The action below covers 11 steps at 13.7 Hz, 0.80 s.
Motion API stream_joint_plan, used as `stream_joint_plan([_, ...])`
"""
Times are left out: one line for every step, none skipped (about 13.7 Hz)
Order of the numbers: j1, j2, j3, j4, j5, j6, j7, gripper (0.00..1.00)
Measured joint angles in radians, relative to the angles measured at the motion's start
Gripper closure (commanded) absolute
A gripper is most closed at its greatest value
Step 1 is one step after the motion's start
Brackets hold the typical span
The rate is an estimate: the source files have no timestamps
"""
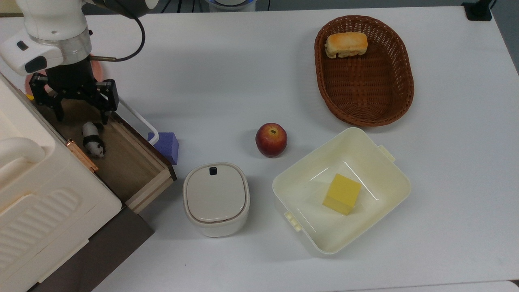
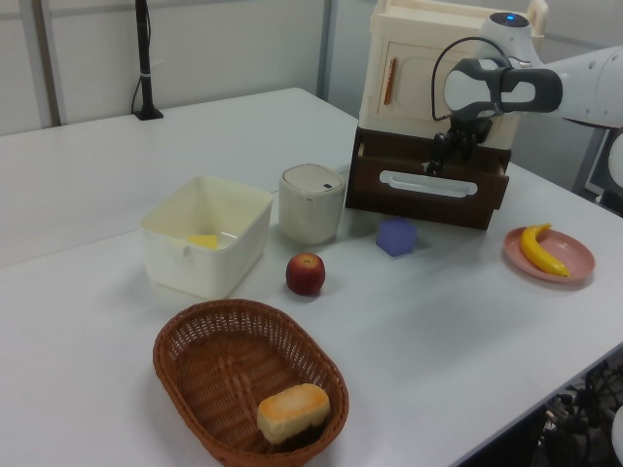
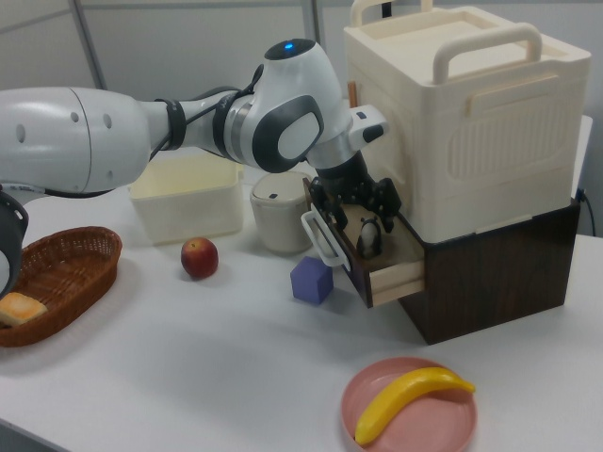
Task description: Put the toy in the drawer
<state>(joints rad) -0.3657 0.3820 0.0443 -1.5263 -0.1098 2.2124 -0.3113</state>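
Observation:
The toy (image 1: pixel 93 140), a tiny black-and-white panda, lies loose on the light-brown floor of the pulled-out drawer (image 1: pixel 125 164), close to the cream cabinet (image 1: pixel 48 202). In the right view the toy (image 3: pixel 367 236) stands inside the drawer (image 3: pixel 397 270), just behind the white loop handle. My gripper (image 1: pixel 82 115) hangs open over the drawer's far end, fingers spread wide, a little above and behind the toy and not touching it. The left view has the gripper (image 2: pixel 451 156) above the drawer's dark front panel (image 2: pixel 428 185).
A purple block (image 1: pixel 166 146) sits against the drawer's front. On the table stand an apple (image 1: pixel 271 140), a white lidded canister (image 1: pixel 215 198), a cream tub (image 1: pixel 395 194) holding a yellow cube (image 1: pixel 342 194), and a wicker basket (image 1: pixel 365 97) with bread. A banana plate (image 3: pixel 410 411) lies beside the cabinet.

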Motion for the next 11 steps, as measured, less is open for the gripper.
stream_joint_plan([0.001, 0.000, 0.001, 0.000, -0.005, 0.000, 0.000, 0.00])
stream_joint_plan([0.002, 0.000, 0.003, 0.000, -0.007, 0.000, 0.000, 0.00])
stream_joint_plan([0.003, 0.000, 0.006, 0.000, -0.007, 0.000, 0.000, 0.00])
stream_joint_plan([0.004, -0.001, 0.010, 0.001, -0.007, 0.000, 0.003, 0.00])
stream_joint_plan([0.006, -0.006, 0.022, 0.003, -0.007, 0.000, 0.027, 0.00])
stream_joint_plan([0.006, -0.012, 0.036, 0.004, -0.007, 0.000, 0.056, 0.00])
stream_joint_plan([0.008, -0.026, 0.062, 0.004, -0.007, -0.002, 0.105, 0.00])
stream_joint_plan([0.010, -0.035, 0.079, 0.004, -0.007, -0.006, 0.132, 0.00])
stream_joint_plan([0.013, -0.046, 0.093, 0.004, -0.007, -0.014, 0.152, 0.00])
stream_joint_plan([0.016, -0.056, 0.105, 0.004, -0.007, -0.025, 0.168, 0.00])
stream_joint_plan([0.017, -0.066, 0.116, 0.004, -0.007, -0.037, 0.180, 0.00])
